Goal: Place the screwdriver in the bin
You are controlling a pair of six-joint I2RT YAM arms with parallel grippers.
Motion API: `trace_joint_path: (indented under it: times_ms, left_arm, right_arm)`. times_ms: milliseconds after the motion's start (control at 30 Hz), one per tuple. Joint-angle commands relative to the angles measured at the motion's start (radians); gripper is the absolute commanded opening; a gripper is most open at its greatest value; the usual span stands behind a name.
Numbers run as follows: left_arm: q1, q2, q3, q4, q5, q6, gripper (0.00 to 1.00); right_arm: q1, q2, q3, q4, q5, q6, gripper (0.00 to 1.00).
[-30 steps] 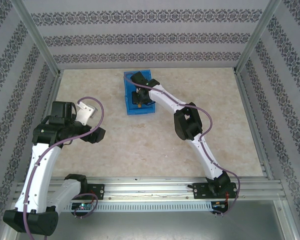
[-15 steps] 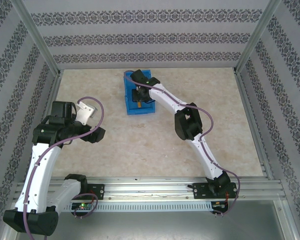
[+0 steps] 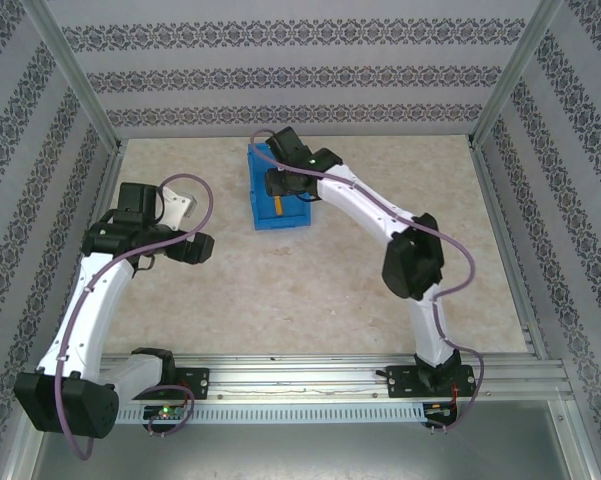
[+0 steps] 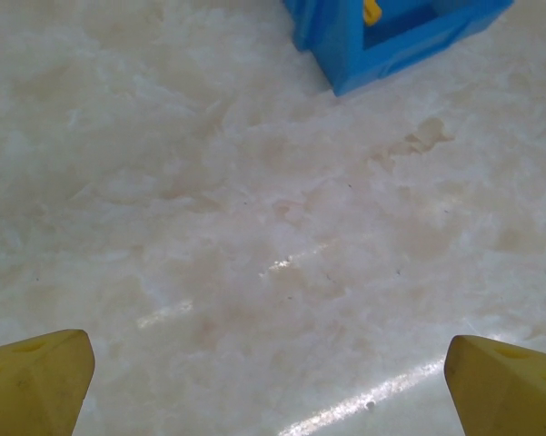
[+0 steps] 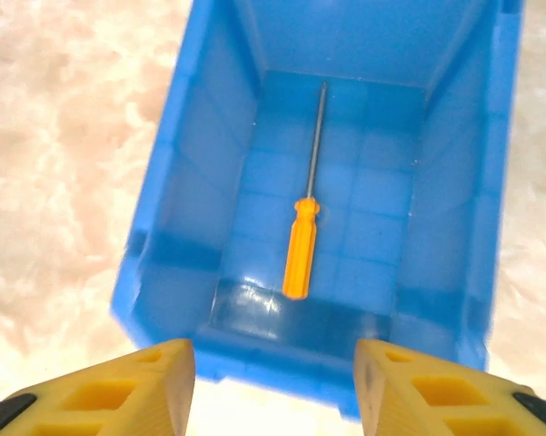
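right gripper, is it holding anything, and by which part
Nothing is held. The right gripper is open and empty; the screwdriver lies loose on the floor of the bin.

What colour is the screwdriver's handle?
Orange-yellow; the screwdriver shows best in the right wrist view.

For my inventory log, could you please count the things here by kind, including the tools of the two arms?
screwdriver, lying inside the bin: 1
bin, blue: 1
tools, both open (left tool, right tool): 2
Total: 4
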Motion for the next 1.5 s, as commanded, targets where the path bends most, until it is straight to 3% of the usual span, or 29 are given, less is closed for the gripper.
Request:
trace_joint_path:
  times_ms: [0,133,233,300,600,800,900,1200,1367,1467]
  left_arm:
    - [-0.009,0.015,-0.008,0.083,-0.068,-0.072,0.99]
    - [-0.009,0.026,-0.052,0.151,-0.136,-0.134,0.99]
    - [-0.008,0.015,-0.093,0.231,-0.167,-0.154,0.99]
    - [-0.008,0.000,-0.123,0.287,-0.185,-0.173,0.99]
    - [-0.008,-0.124,-0.354,0.593,-0.220,-0.272,0.99]
    - [-0.008,-0.077,-0.429,0.689,-0.190,-0.311,0.99]
    - [-0.008,-0.063,-0.431,0.725,-0.177,-0.259,0.99]
    - [-0.006,-0.020,-0.495,0.945,-0.295,-0.183,0.99]
    - [-0.001,0.027,-0.596,1.186,-0.337,-0.134,0.99]
    - [0.029,0.084,-0.640,1.299,-0.328,-0.175,0.99]
  right_arm:
    - [0.008,-0.146,-0.156,0.110,0.035,-0.060,0.53]
    - [0.005,-0.323,-0.352,0.196,0.017,-0.072,0.65]
    - [-0.001,-0.440,-0.499,0.256,0.034,-0.080,0.92]
    - [-0.011,-0.503,-0.573,0.263,0.026,-0.097,0.98]
    - [-0.023,-0.801,-0.990,0.455,0.047,-0.127,0.98]
    - [-0.086,-0.957,-1.198,0.637,0.029,-0.189,0.98]
    - [-0.120,-1.000,-1.246,0.660,0.057,-0.222,0.98]
    - [-0.231,-1.115,-1.402,0.792,0.105,-0.296,0.98]
    - [-0.290,-1.141,-1.522,0.941,0.197,-0.331,0.98]
    - [-0.362,-1.133,-1.566,1.017,0.175,-0.335,0.98]
